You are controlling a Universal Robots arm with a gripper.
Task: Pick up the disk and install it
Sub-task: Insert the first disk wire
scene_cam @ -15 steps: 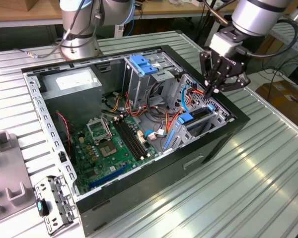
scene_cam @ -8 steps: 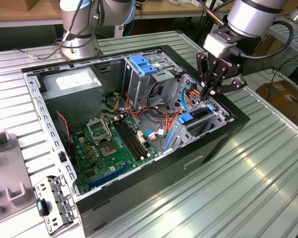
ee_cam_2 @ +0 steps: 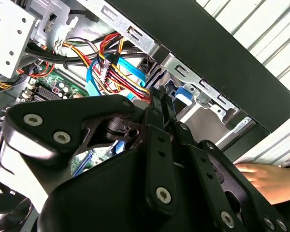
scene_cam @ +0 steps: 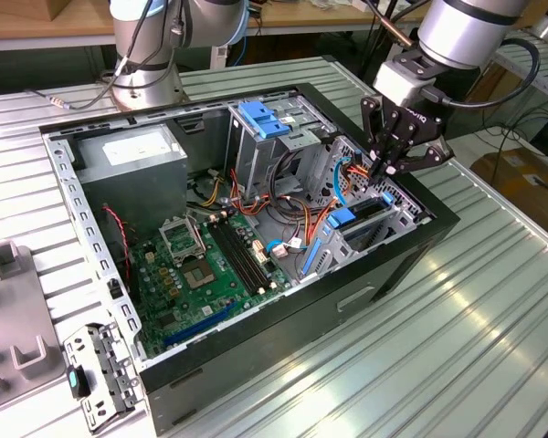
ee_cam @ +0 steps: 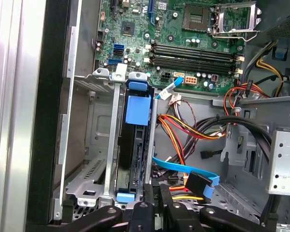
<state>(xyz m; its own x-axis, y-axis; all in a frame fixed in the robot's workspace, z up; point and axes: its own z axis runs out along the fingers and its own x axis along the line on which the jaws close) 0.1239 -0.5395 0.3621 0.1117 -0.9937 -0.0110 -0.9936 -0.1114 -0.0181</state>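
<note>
In the exterior view, an open black computer case [scene_cam: 256, 356] lay on its side on a ribbed metal desk [scene_cam: 457, 310]. The green motherboard [scene_cam: 210, 269] covered part of the case's floor, with a grey power supply box [scene_cam: 132, 155] at the rear corner toward the exterior view's left and a grey drive cage with a blue plastic handle [scene_cam: 260, 119] beside it. The end effector [scene_cam: 384, 164] hung over the drive bay at the case's front corner, toward the exterior view's right, its fingers drawn close together just above the bay. The disk [scene_cam: 361, 224] sat on edge in that bay, its blue rail tabs visible at the top. A bundle of orange and red cables [scene_cam: 297, 214] ran between the cage and the bay.

In the second wrist view, the black linkage of the end effector [ee_cam_2: 157, 104] filled the foreground, its fingers [ee_cam_2: 155, 116] pressed together with nothing between them. A blue tab [ee_cam_2: 183, 94] of the disk showed just past the fingertips, next to the metal bay wall. Coloured power wires [ee_cam_2: 111, 72] crossed behind. A person's hand [ee_cam_2: 268, 179] rested beside the case edge.

In the first wrist view, the disk [ee_cam: 135, 159] stood upright in the metal bay [ee_cam: 87, 159], seated between its walls, with a blue rail [ee_cam: 137, 108] along its edge. The fingers [ee_cam: 152, 195] met just below its near end. A blue data cable with a black connector [ee_cam: 198, 182] lay loose beside the bay.
</note>
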